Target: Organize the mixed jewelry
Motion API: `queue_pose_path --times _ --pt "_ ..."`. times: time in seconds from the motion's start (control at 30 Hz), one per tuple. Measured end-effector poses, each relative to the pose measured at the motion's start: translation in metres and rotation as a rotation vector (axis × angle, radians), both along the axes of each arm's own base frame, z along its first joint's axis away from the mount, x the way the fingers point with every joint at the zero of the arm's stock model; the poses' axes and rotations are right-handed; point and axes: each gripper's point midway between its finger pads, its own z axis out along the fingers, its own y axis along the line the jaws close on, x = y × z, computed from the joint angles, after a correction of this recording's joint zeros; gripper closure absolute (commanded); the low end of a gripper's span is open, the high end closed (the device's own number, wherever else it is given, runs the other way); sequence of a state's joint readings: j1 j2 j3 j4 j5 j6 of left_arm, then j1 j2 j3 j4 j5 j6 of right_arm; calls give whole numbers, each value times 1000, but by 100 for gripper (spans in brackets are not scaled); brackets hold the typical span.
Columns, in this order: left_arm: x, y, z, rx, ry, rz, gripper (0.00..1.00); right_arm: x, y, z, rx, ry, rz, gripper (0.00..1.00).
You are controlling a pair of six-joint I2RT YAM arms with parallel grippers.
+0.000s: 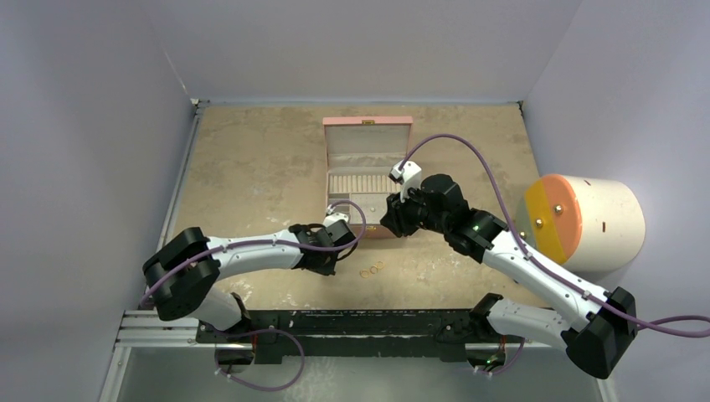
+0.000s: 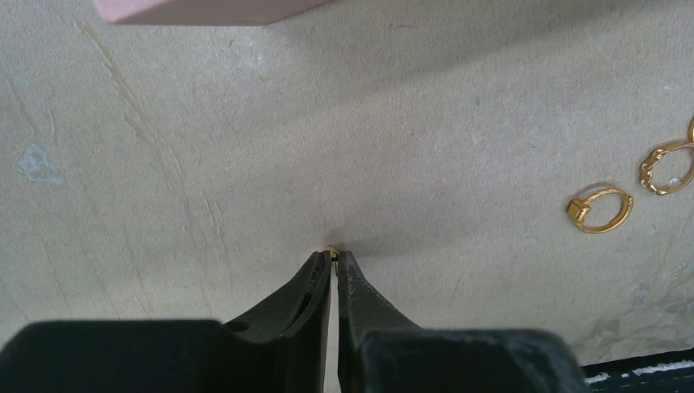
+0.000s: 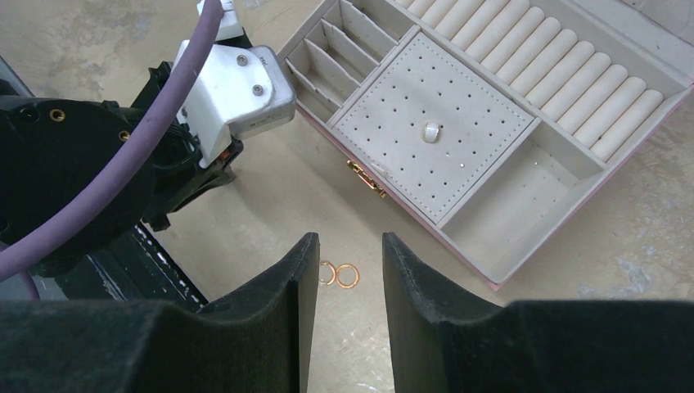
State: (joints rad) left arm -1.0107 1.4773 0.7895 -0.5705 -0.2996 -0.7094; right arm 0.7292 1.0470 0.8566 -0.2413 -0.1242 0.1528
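Note:
In the left wrist view my left gripper [image 2: 335, 255] is shut at the table surface, with a tiny gold piece [image 2: 331, 249] pinched between its tips. Three gold rings [image 2: 600, 209] [image 2: 667, 166] lie on the table to its right. In the top view the left gripper [image 1: 333, 253] sits just in front of the pink box [image 1: 368, 123], with the rings [image 1: 371, 270] to its right. My right gripper [image 3: 344, 241] is open and empty, hovering above the pink box's front edge. It is at the box's front right corner [image 1: 392, 219]. No silver hoop shows.
The open pink box [image 3: 491, 282] has beige ring rolls, narrow slots and a perforated panel with one white stud [image 3: 430, 131]. The left arm's white wrist camera [image 3: 237, 90] is close on the right gripper's left. A white and orange cylinder [image 1: 586, 219] lies at the right.

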Motion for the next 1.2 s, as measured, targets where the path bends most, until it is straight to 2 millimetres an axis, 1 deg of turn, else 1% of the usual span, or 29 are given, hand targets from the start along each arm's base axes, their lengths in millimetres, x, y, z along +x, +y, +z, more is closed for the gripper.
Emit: queue_pose_path --times 0.1,0.43,0.5,0.6,0.7,0.9,1.07,1.2 --pt "0 1 -1 6 2 -4 100 0 0 0 0 0 0 63" --pt "2 1 0 12 -9 -10 100 0 0 0 2 2 -1 64" --pt "3 2 3 11 -17 -8 100 -1 1 -1 5 2 1 63" --pt "4 1 14 -12 -39 -6 100 -4 2 -4 12 12 20 63" --pt "8 -5 35 -76 -79 -5 100 -10 5 -3 35 11 48 60" --pt "13 -20 93 -275 -183 -22 100 -26 13 11 137 -50 146 56" --pt "7 -32 144 -473 -259 -79 100 -43 24 23 226 -113 272 55" --pt "-3 -45 171 -604 -269 -147 100 -63 32 28 314 -225 426 55"
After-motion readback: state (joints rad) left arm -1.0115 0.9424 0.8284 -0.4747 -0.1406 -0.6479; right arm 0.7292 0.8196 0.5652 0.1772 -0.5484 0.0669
